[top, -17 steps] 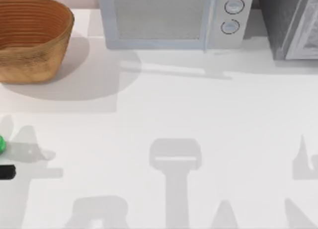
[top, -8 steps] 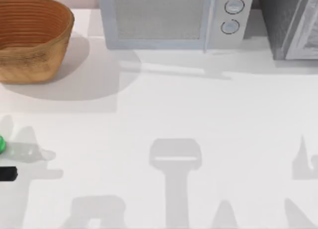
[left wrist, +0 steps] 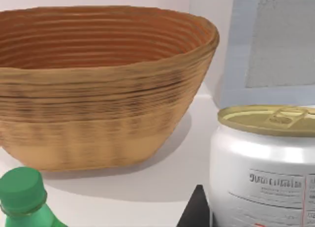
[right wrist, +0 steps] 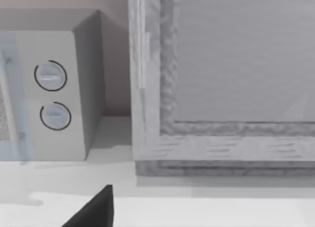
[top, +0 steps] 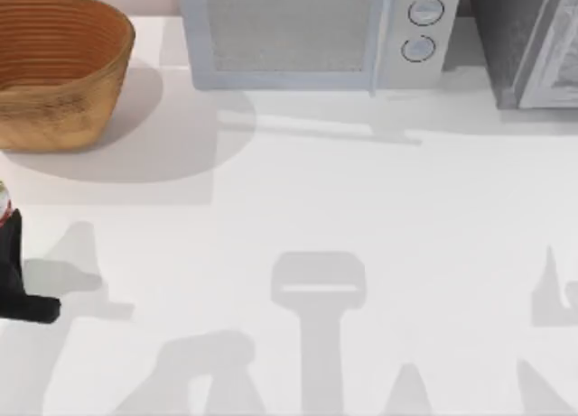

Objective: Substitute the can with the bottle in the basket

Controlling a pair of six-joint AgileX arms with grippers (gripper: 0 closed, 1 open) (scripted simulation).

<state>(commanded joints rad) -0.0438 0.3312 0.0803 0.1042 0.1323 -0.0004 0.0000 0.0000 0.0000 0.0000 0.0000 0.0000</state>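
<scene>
At nine o'clock on the table's edge, the left hand (top: 16, 276) has swung in over the spot where a green cap showed a second ago. The can (left wrist: 266, 178) is close against it, but I cannot tell if it is gripped. The bottle (left wrist: 22, 195) stands beside it, outside the basket (top: 63, 82) at ten o'clock. Likely the bottle is out and the can goes in next. The right hand (right wrist: 93, 211) idles facing the grey cabinet, its grip unreadable.

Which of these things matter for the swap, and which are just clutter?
Job: basket, can, bottle, left gripper at the table's left edge.
Lying about: microwave, grey cabinet; right gripper idle, facing them.
</scene>
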